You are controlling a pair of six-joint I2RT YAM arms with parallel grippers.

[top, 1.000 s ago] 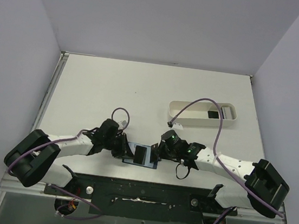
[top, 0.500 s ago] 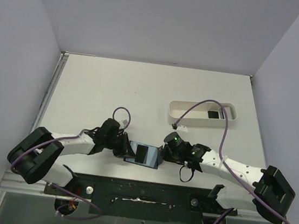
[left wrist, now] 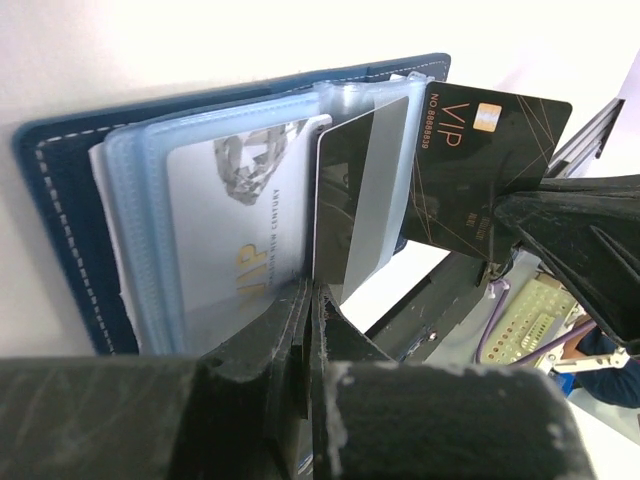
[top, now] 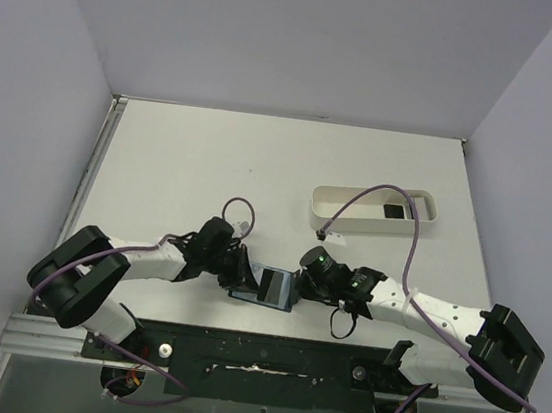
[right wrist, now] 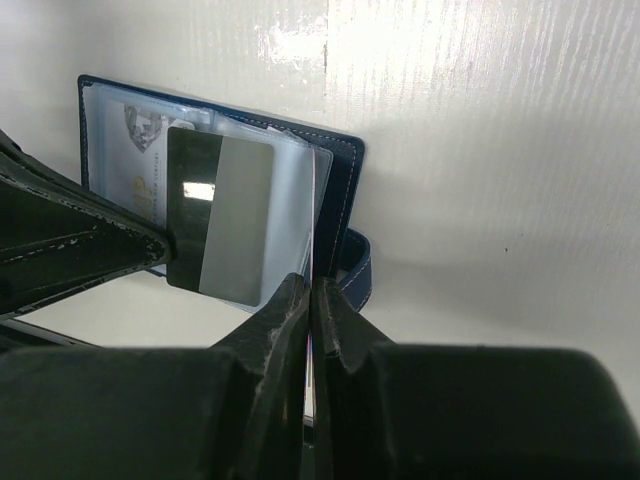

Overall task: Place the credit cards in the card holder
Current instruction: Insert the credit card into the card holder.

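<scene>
**Black card held at the open wallet**

The wallet [left wrist: 60,200] lies open at the lower centre of the overhead view. The right gripper [right wrist: 312,285] pinches a black card [left wrist: 480,160] at the wallet's right edge. The left gripper [left wrist: 310,295], fingers pressed together, pushes a striped card into the clear sleeve [left wrist: 200,200].

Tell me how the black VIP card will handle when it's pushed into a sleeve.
The black VIP card looks flat, unbowed: probably stiff enough to push. Its smooth face may slip in a grip. It is thin, so likely light.
</scene>
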